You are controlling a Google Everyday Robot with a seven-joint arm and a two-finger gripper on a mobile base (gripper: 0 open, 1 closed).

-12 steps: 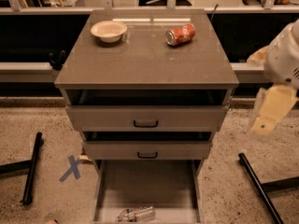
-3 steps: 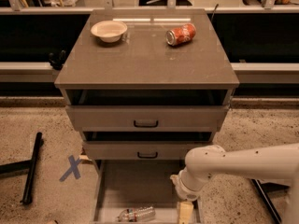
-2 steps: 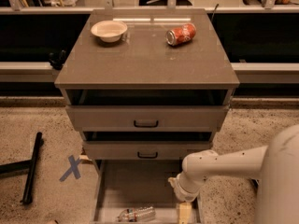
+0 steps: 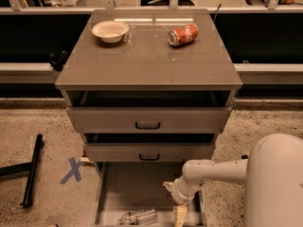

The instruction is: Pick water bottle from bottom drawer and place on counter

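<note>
Warm overhead light; glare streak on the counter (image 4: 147, 56); jaws low in the dim bottom drawer (image 4: 137, 188).

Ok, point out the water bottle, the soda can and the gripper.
water bottle (image 4: 138, 217): camera view, mid-body.
soda can (image 4: 183, 34): camera view, its side.
gripper (image 4: 180, 215): camera view, tip, over the bottom drawer (image 4: 137, 188).

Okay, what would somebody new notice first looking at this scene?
First, the big white robot arm at lower right, extending into the open bottom drawer, with its end effector low over the drawer floor beside the water bottle lying there, not touching it. After that, the red soda can on its side and the pale bowl at the back of the counter.
</note>
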